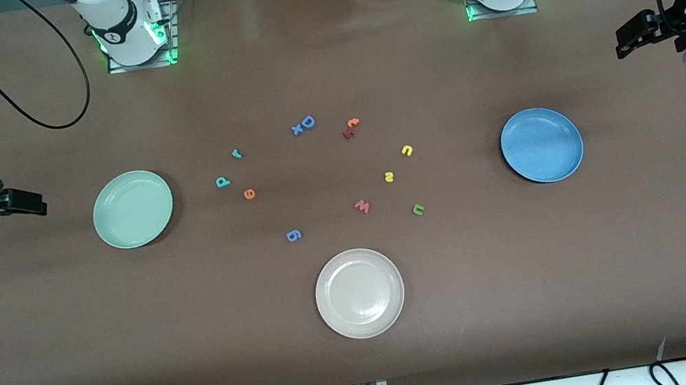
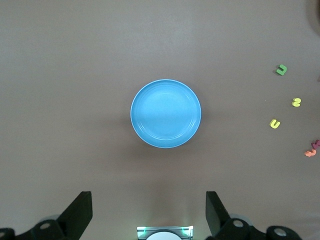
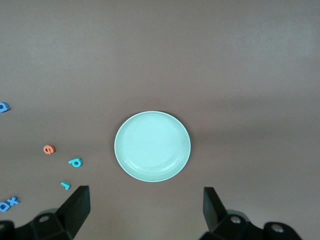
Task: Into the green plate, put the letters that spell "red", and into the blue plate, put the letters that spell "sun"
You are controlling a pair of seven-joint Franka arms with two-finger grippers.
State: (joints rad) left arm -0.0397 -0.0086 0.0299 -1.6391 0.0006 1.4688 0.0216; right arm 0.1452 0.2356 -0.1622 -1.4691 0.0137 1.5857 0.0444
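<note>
The green plate (image 1: 133, 209) (image 3: 152, 146) lies toward the right arm's end of the table. Beside it lie the teal r (image 1: 236, 154) (image 3: 65, 185), teal d (image 1: 222, 182) (image 3: 75, 162) and orange e (image 1: 249, 194) (image 3: 48, 149). The blue plate (image 1: 542, 144) (image 2: 166, 113) lies toward the left arm's end. Near it are the yellow u (image 1: 407, 150) (image 2: 274, 123), yellow s (image 1: 389, 176) (image 2: 296, 102) and green n (image 1: 418, 209) (image 2: 281, 70). My right gripper (image 1: 31, 203) (image 3: 145, 210) hangs open high over the table's end past the green plate. My left gripper (image 1: 623, 42) (image 2: 148, 212) hangs open past the blue plate. Both are empty.
A cream-white plate (image 1: 360, 293) sits nearest the front camera, mid-table. Among the letters lie a blue D and x (image 1: 303, 125), an orange and red pair (image 1: 351, 128), a pinkish w (image 1: 363, 206) and a blue g (image 1: 294, 235). Cables trail near the arm bases.
</note>
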